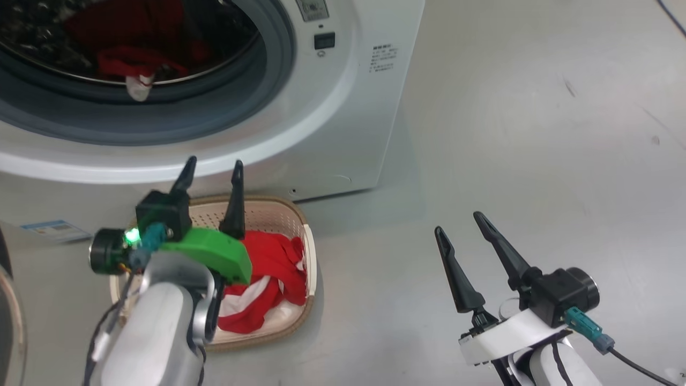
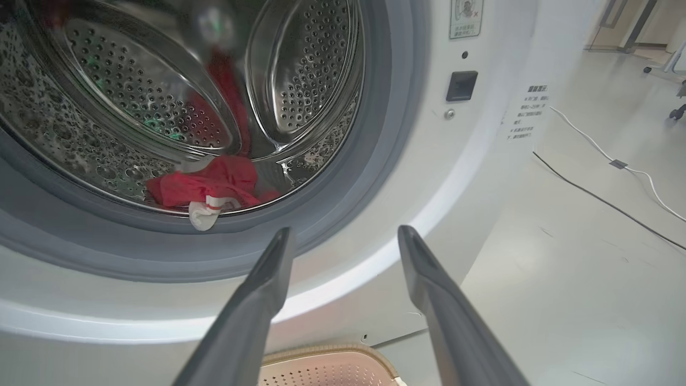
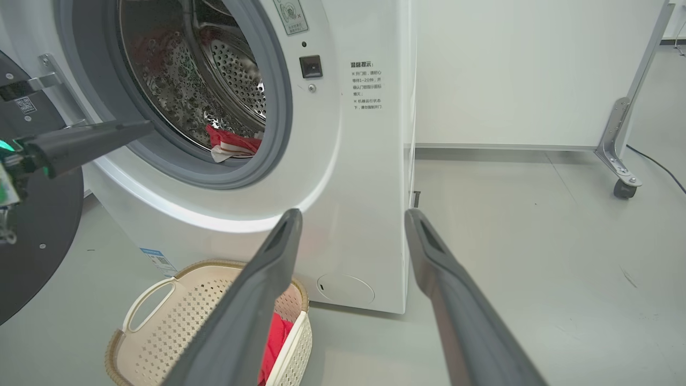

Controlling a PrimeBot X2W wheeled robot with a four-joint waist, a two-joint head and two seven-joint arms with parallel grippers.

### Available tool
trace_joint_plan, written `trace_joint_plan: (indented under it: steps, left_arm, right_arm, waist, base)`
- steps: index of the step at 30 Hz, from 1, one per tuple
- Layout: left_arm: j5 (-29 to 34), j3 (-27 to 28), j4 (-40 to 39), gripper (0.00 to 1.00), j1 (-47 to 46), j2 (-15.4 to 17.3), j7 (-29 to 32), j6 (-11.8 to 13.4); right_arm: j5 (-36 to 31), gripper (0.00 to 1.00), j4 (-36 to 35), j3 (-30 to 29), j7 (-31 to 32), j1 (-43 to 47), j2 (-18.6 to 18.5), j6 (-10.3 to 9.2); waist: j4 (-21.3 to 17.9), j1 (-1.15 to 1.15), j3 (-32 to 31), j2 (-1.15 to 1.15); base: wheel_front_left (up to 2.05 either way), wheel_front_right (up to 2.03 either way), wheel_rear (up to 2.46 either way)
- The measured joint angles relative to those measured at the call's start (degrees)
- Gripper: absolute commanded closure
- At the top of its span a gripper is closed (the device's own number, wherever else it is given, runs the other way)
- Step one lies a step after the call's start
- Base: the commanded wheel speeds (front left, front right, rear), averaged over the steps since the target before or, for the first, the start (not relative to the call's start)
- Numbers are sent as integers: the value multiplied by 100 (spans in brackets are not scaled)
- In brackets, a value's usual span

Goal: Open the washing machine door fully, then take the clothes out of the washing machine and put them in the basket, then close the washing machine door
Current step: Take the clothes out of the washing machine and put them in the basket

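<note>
left claw [image 1: 214,161] extended forward, jaws wide, empty, right claw [image 1: 457,222] low, jaws wide, empty

washing machine [image 1: 332,107] cut off by top and left edges. basket [image 1: 305,252] half hidden behind left arm [image 1: 161,321], clothes [image 1: 273,257] in it partly covered. door [image 3: 32,241] cut by left edge, lower left. label print [image 1: 383,59] too small to read.

Laundry corner in a robotics test lab

A big white front-loading washing machine [image 3: 364,214] stands free on a bare, scuffed, glossy grey floor [image 1: 536,134] in a wide open room. Just beyond it is a plain white partition panel [image 3: 525,69], carried on a slanted metal leg with a small black castor [image 3: 621,188]. Thin black and white cables [image 2: 618,164] trail loose across the floor, one held down by a patch of tape.
</note>
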Motion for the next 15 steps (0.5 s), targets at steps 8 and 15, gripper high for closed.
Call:
trace_joint_plan:
  steps: [8, 15]
  left_arm:
    - [-49, 252, 413, 0, -956, 91, 546, 10]
    - [-26, 409, 866, 0, -1962, 557, 1247, 8]
  right_arm:
    - [1, 0, -103, 52, 0, -592, -2, 53]
    - [175, 0, -143, 9, 0, -949, -8, 90]
  waist:
    - [-215, 0, 626, 0]
    - [-439, 0, 1132, 0]
  base:
    - [0, 0, 0]
    - [0, 0, 0]
